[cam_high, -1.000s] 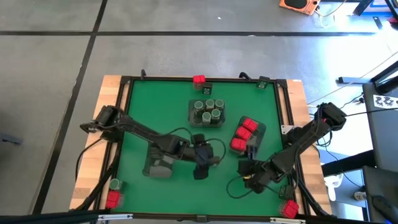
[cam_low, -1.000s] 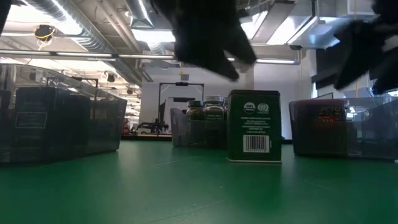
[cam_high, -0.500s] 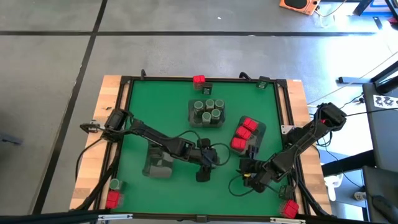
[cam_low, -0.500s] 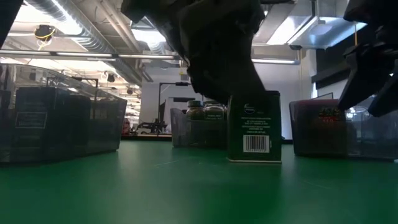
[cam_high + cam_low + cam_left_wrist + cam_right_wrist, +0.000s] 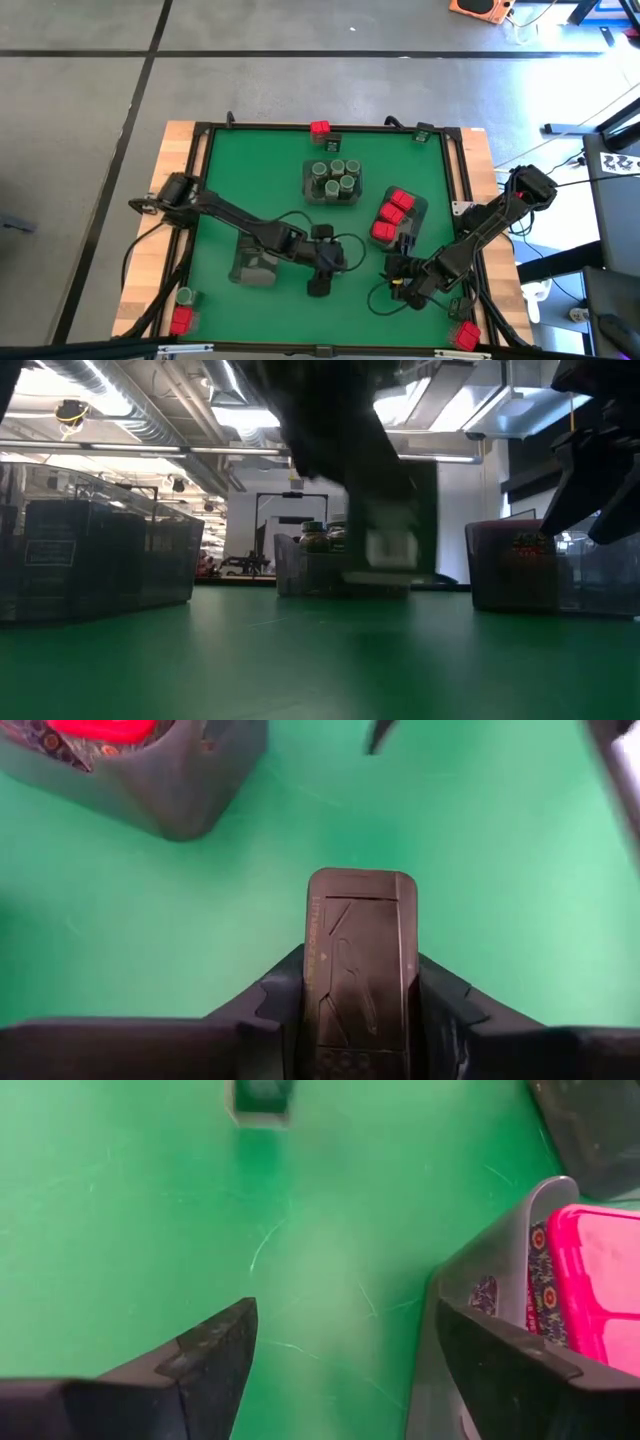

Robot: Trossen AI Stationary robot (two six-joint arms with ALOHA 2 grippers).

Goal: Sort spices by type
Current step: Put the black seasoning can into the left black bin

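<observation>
From above, the left gripper (image 5: 320,272) is low over the green table (image 5: 220,200), near its front middle, with a dark tin (image 5: 318,287) under it. Just beside it stands the grey tray (image 5: 256,262) for tins. The jars (image 5: 335,178) sit in a tray further back, the red boxes (image 5: 393,212) in a tray to the right. The right gripper (image 5: 398,282) waits near that tray.

At table height, the tin (image 5: 390,525) looks blurred and lifted off the table, under the dark arm.

In the left wrist view, the fingers (image 5: 275,1005) are pressed on both sides of the tin (image 5: 360,960), holding it.

In the right wrist view, the fingers (image 5: 215,1350) stand wide apart and hold nothing.

I think the tin can slip or turn, though the grip seems to be on its broad sides. It may also knock the tray wall when it is carried in.
</observation>
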